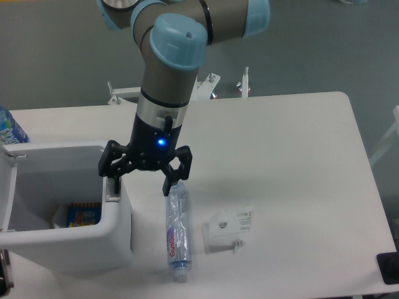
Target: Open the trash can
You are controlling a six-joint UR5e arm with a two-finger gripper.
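Observation:
The trash can (75,249) is a large white boxy bin at the table's left front. Its top stands open and I see inside, where a colourful packet (84,215) lies on the bottom. Its lid (7,187) stands tilted up at the far left edge. A small grey tab (112,191) sits on the bin's right rim. My gripper (143,180) points down over that right rim, jaws spread wide and empty. Its left finger (114,177) is just above the grey tab and its right finger (173,182) is outside the bin.
A crushed clear plastic bottle (176,233) lies on the table just right of the bin, under my right finger. A white paper packet (229,229) lies further right. A blue-labelled bottle (9,129) stands at the far left. A black object (388,268) is at the front right corner.

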